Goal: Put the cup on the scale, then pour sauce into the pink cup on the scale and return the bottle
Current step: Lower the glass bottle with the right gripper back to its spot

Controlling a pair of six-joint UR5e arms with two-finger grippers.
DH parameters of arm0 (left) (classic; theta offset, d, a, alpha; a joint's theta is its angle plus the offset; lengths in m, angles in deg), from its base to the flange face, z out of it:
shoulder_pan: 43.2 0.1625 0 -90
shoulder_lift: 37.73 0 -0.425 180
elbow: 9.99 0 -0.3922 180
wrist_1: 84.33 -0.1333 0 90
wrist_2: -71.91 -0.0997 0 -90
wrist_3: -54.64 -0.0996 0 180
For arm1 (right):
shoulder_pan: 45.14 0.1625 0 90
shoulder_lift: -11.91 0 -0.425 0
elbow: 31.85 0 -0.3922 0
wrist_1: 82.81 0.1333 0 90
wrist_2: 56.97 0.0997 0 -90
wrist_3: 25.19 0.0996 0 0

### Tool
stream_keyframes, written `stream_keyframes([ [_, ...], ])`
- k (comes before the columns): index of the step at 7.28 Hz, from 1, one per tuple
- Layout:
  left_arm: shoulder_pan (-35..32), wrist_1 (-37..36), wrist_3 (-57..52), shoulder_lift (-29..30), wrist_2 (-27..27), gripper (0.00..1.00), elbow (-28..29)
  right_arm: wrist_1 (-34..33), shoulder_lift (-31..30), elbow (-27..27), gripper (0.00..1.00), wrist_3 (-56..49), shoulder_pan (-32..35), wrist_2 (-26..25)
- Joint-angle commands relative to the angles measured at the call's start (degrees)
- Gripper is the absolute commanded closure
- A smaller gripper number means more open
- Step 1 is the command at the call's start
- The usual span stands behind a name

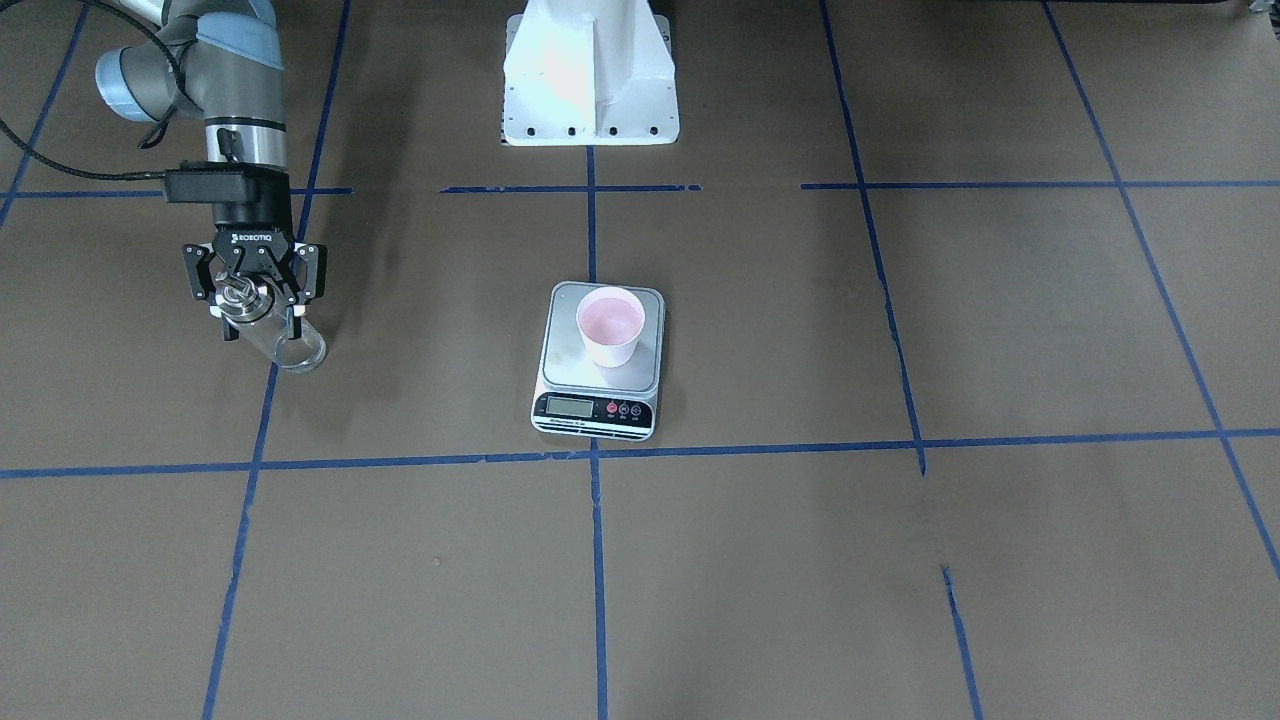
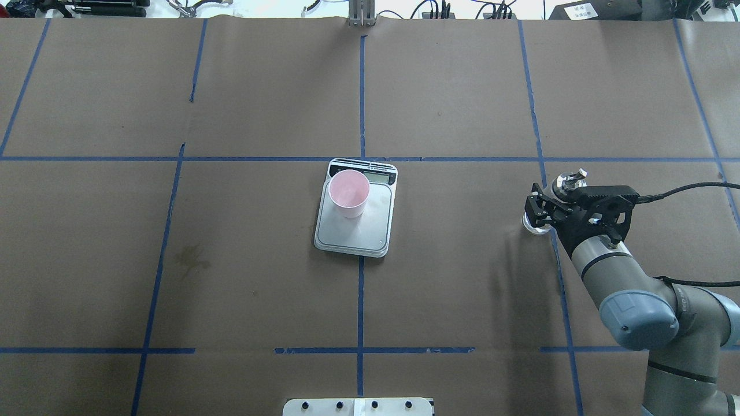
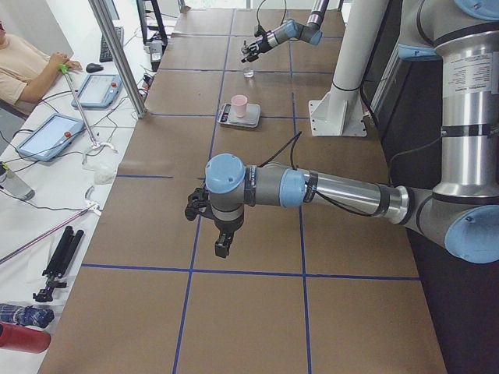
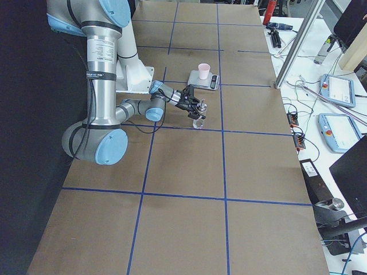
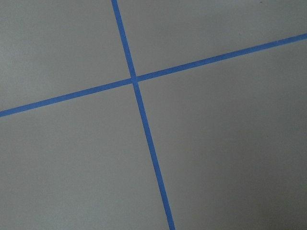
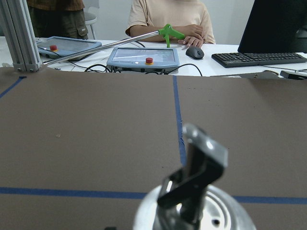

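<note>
The right gripper point(image 1: 262, 316) jaws are straddling the bottle point(image 1: 296, 350) at its collar as it stands on the surface; whether they are clenching, I cannot tell. Well apart from the jaws, the cup point(image 1: 611, 325) is sitting on the scale point(image 1: 570, 366). The bottle is upright.

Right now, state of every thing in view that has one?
scale: flat on the table; display unreadable.
cup: upright on the scale's platform; contents not discernible.
bottle: upright on the table, apart from the scale.
right end effector: around the bottle's collar; open or clamped, cannot tell.
left end effector: above the table, away from the rest; open or shut, cannot tell.
</note>
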Motion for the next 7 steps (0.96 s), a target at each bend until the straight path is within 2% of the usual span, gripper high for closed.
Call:
stream_keyframes([
  [1,0.00,0.00,0.00,0.00,0.00,0.00,0.00,0.16,0.00,0.01,0.00,0.00,-0.06,-0.35],
  [4,0.00,0.00,0.00,0.09,0.00,0.00,-0.09,0.33,-0.52,0.27,0.00,0.08,-0.32,-1.05],
  [7,0.09,0.00,0.09,0.88,0.00,0.00,0.00,0.25,-1.83,0.10,0.00,0.61,-4.27,-1.32],
])
